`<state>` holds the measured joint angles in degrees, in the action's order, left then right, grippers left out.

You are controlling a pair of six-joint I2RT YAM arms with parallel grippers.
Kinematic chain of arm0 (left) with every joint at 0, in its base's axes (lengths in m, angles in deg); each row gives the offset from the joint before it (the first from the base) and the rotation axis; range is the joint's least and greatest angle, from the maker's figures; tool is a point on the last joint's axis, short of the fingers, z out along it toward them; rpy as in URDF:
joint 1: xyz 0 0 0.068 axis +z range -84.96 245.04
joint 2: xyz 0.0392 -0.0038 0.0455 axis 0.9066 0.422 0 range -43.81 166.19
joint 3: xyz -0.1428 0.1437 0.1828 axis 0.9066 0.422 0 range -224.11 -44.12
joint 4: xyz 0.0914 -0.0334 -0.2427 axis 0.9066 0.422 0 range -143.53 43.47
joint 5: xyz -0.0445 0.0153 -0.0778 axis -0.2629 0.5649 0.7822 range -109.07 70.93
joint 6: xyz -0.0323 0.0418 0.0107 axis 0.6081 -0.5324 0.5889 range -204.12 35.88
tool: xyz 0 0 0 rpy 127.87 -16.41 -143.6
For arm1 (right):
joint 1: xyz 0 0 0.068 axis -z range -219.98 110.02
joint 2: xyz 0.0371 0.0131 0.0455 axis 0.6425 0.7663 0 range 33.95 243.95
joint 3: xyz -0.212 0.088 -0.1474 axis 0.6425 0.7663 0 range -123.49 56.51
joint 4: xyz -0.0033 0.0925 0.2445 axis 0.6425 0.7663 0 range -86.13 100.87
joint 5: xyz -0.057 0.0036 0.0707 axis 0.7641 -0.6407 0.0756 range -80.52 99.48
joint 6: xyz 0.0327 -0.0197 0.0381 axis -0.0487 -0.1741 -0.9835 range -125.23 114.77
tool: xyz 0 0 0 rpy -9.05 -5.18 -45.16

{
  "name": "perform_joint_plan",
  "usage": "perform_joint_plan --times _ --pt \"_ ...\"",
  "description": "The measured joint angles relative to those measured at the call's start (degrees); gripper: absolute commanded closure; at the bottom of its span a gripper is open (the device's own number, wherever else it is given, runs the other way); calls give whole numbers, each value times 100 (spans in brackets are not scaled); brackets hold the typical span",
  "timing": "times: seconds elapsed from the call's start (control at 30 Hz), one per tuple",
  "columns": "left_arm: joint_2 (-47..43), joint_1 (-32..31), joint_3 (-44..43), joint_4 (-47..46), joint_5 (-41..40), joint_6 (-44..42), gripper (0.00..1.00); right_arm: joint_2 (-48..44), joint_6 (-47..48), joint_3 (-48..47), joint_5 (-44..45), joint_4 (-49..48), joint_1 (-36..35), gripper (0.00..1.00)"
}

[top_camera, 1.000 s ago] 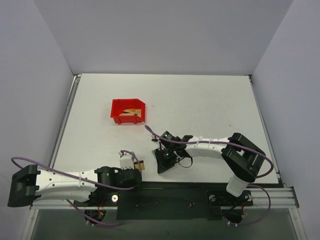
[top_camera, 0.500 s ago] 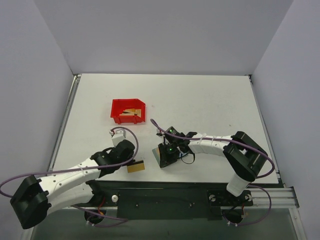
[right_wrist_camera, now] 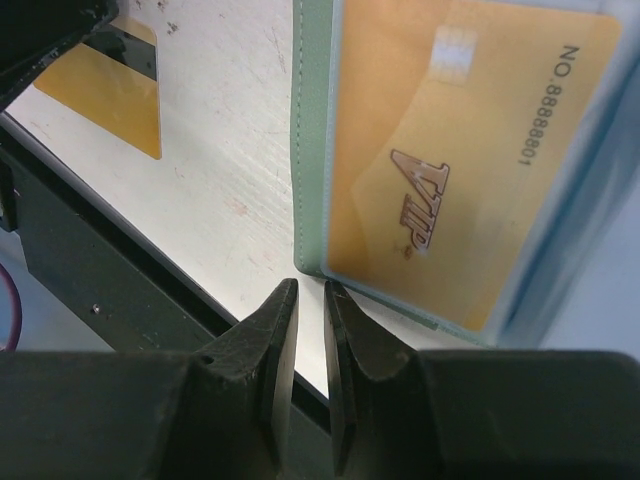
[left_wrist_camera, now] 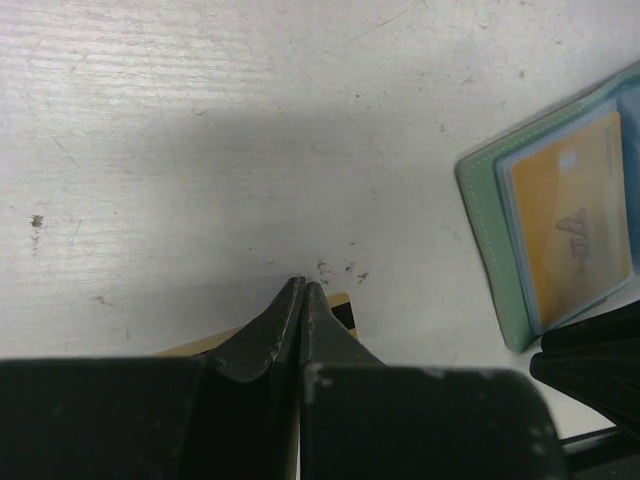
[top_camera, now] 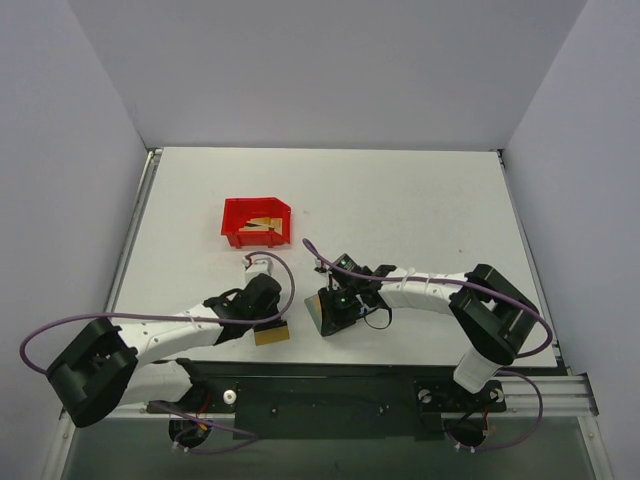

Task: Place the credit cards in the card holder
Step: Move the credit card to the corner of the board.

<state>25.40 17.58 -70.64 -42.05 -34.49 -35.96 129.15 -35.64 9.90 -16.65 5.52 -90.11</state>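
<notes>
Below, the left gripper [left_wrist_camera: 301,290] is clenched above a loose card [top_camera: 272,334]; right gripper [right_wrist_camera: 310,296] nearly clenched, empty, beside the open card holder [right_wrist_camera: 312,150].

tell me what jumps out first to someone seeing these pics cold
The red bin, left of centre on the white table, catches the eye first, with a few gold cards lying inside it. Nearer the arms, the open card holder already shows a gold VIP card in its pocket by the right hand. Another gold card lies at the table's near edge under the shut left hand.
</notes>
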Motion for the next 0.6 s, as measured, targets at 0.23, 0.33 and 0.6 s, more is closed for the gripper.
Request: perform_joint_plan --times 0.23,0.33,0.6 --pt "-22 -116 90 -166 199 59 100 -31 0 22 22 2 17 87" --pt "-81 -352 151 -205 201 140 100 -31 0 22 20 2 20 87" --pt "-184 -1115 179 -7 173 719 100 -31 0 22 22 2 22 87"
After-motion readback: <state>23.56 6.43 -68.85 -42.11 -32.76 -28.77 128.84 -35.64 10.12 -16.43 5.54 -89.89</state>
